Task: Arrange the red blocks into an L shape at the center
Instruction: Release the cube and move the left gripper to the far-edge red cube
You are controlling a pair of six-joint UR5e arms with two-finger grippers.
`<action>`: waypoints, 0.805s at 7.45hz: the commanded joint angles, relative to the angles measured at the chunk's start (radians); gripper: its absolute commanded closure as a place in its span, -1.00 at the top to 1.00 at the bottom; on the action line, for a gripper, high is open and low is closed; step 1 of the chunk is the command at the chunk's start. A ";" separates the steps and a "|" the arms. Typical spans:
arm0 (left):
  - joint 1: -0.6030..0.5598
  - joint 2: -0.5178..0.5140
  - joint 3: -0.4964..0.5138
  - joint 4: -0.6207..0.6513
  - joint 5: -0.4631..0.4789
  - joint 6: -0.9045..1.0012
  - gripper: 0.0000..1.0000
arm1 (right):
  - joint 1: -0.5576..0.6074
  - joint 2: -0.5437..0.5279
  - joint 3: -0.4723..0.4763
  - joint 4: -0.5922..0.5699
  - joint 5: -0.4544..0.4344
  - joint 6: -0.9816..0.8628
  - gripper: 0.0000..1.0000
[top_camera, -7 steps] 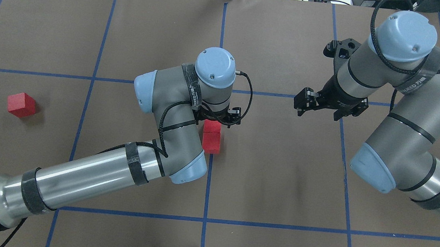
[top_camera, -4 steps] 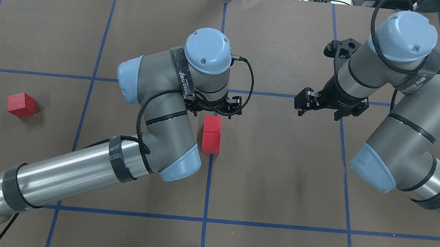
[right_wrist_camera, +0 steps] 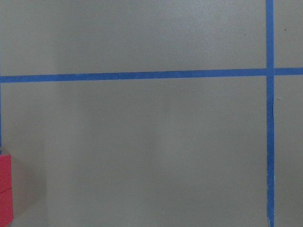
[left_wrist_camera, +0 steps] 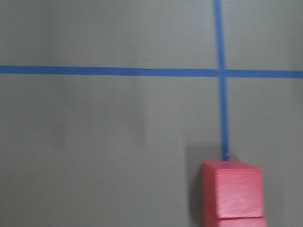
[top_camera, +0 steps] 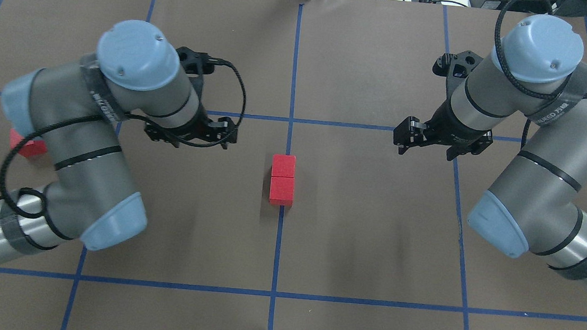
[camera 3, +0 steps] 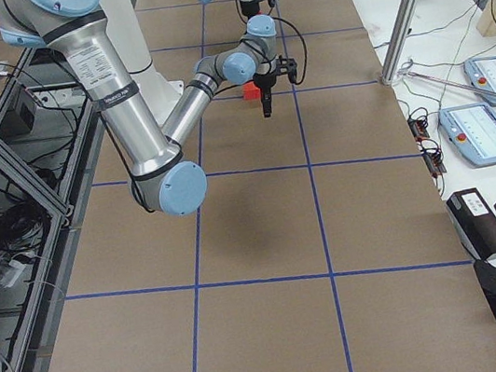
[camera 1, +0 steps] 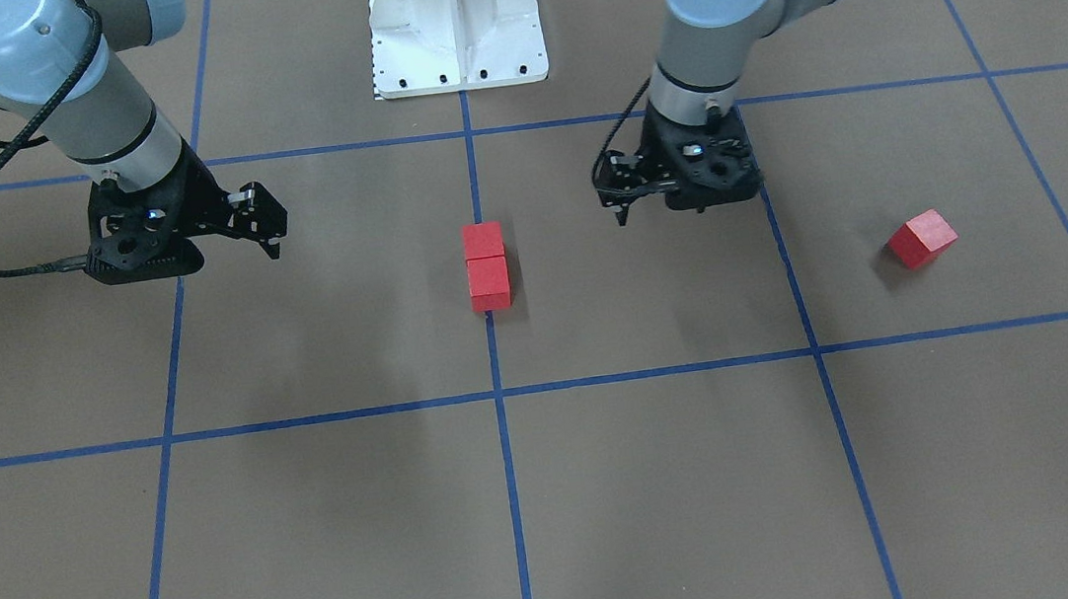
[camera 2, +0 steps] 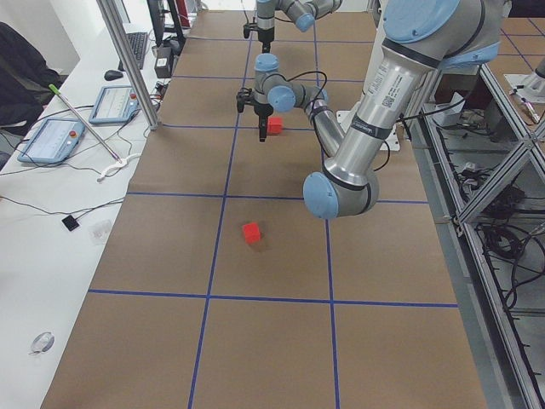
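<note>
Flanking two touching red blocks (top_camera: 282, 180) at center (top_camera: 312, 188), left tool (top_camera: 190, 139) and right tool (top_camera: 425, 151) hang released; third red block (camera 1: 922, 239) lies beyond left tool.

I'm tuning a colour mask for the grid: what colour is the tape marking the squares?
Blue tape on a brown table cover; clearest in the overhead exterior view.

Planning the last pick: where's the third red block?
The lone red block lies at the front-facing view's right, the robot's left, middle row, well apart from the centre pair.
</note>
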 commanded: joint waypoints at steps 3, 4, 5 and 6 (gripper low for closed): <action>-0.271 0.291 0.038 -0.123 -0.126 0.070 0.98 | 0.000 -0.002 0.004 0.000 -0.004 0.014 1.00; -0.278 0.294 0.043 -0.124 -0.126 0.026 0.98 | 0.000 -0.002 0.004 0.000 -0.004 0.014 1.00; -0.284 0.329 0.040 -0.150 -0.128 0.021 0.98 | 0.000 0.000 0.005 0.000 -0.004 0.014 1.00; -0.284 0.387 0.046 -0.225 -0.132 0.010 0.98 | 0.000 0.000 0.004 0.000 -0.004 0.014 1.00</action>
